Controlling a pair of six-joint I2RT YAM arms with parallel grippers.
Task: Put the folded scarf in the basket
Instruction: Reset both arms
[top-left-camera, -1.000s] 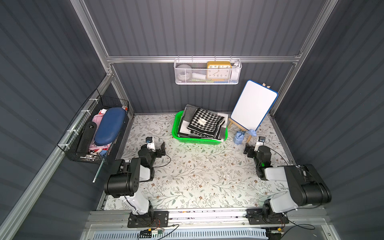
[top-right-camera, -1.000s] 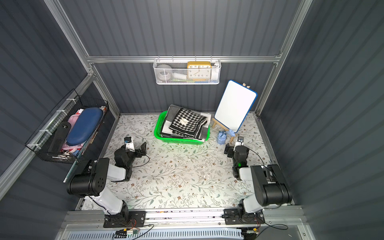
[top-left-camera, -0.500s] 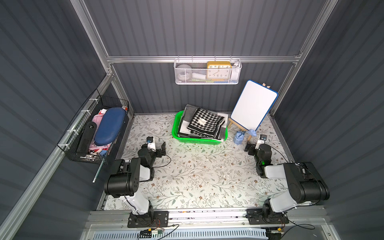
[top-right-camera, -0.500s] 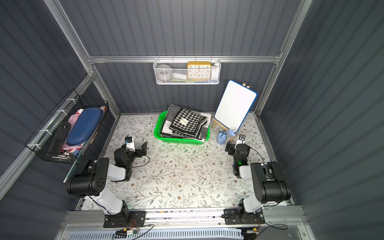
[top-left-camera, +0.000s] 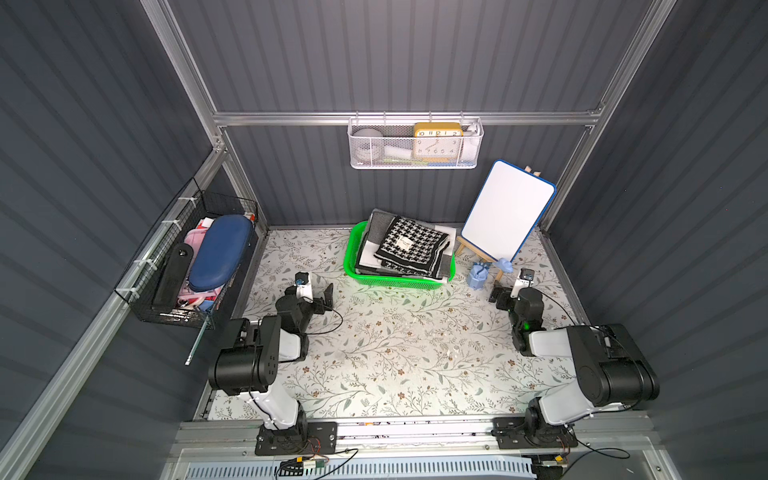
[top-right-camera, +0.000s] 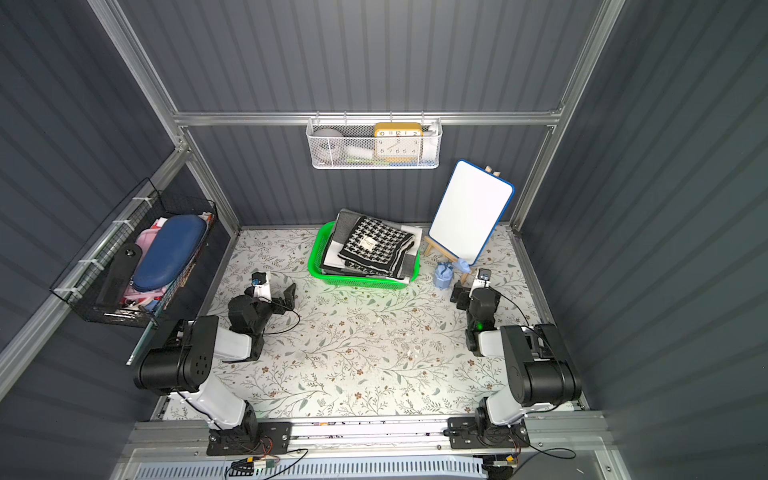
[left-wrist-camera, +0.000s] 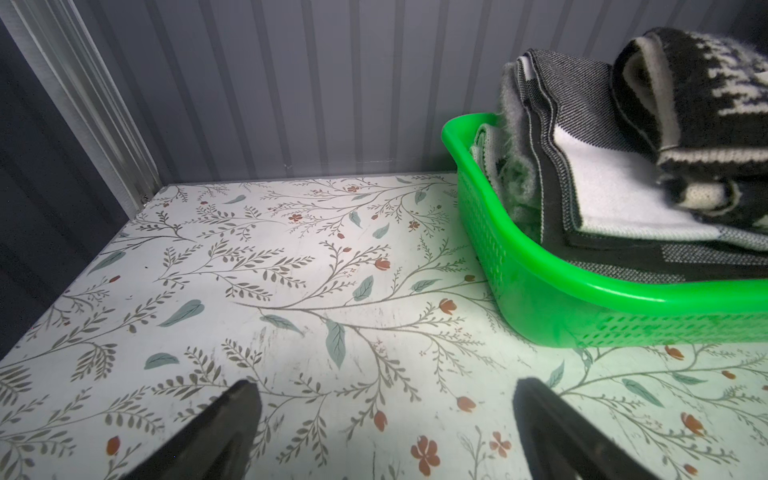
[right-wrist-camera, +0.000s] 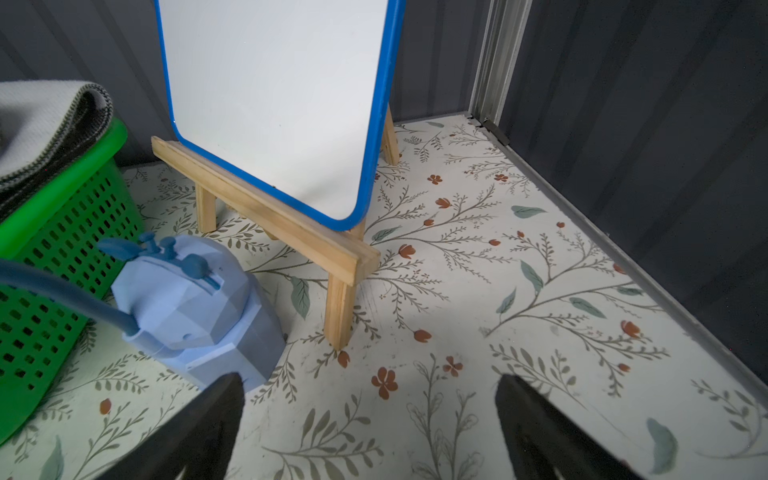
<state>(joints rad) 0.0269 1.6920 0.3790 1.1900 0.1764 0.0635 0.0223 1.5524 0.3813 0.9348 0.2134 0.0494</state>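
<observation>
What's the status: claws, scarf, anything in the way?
Left claw open, empty. Right claw open, empty. Folded scarf atop cloth stack in green basket. Blue plastic object close beside right claw.

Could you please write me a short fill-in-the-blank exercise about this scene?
1. The houndstooth scarf lies on top of the folded pile in the ____ basket.
2. The left gripper and right gripper are both ____, holding nothing.
3. The yellow clock sits in the ____ mesh wall basket.
Missing words: green; open; white.
</observation>
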